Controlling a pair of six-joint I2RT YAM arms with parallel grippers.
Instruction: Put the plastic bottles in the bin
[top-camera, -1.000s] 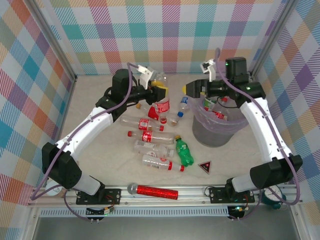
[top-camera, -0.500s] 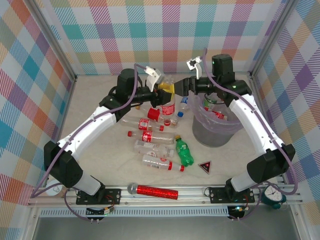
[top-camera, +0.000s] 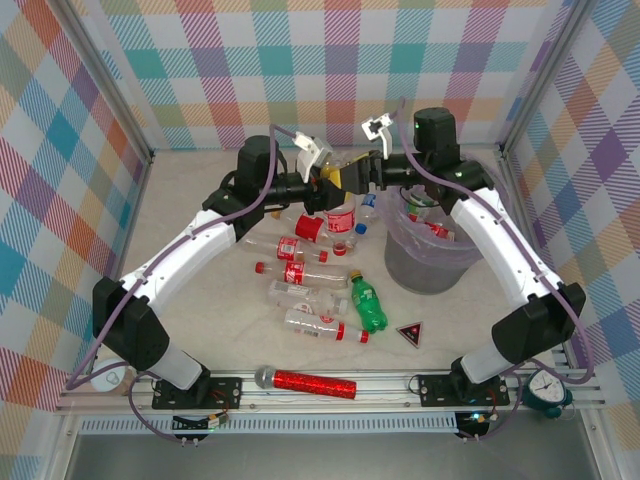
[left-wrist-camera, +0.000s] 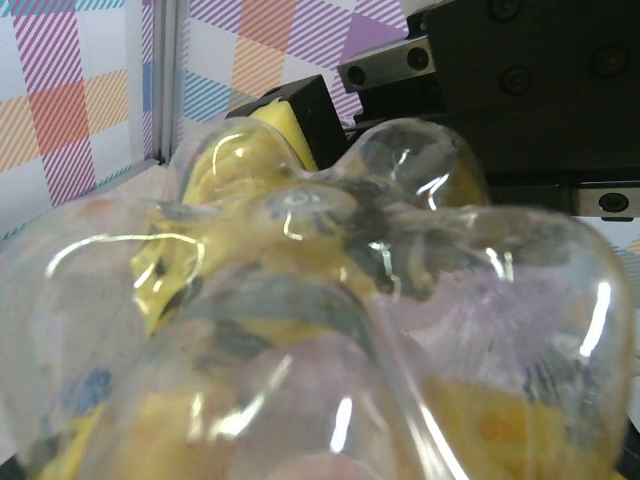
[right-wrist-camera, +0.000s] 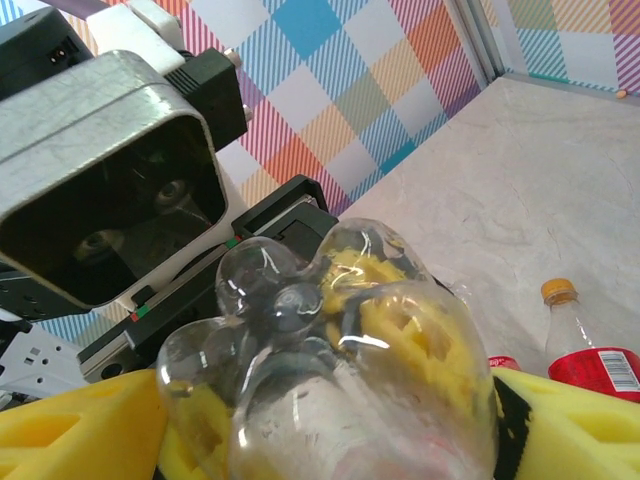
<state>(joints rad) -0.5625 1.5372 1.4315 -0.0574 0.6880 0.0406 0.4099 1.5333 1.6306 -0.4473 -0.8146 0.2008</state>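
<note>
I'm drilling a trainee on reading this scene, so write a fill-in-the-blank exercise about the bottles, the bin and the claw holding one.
1. The left claw holds a clear bottle with a ___ label above the table.
2. Of the bottles on the table, only one has a ___ body.
3. The bin stands on the robot's ___ side.
4. The microphone at the table's near edge has a red body and a ___ head.

Missing words: red; green; right; silver.
</note>
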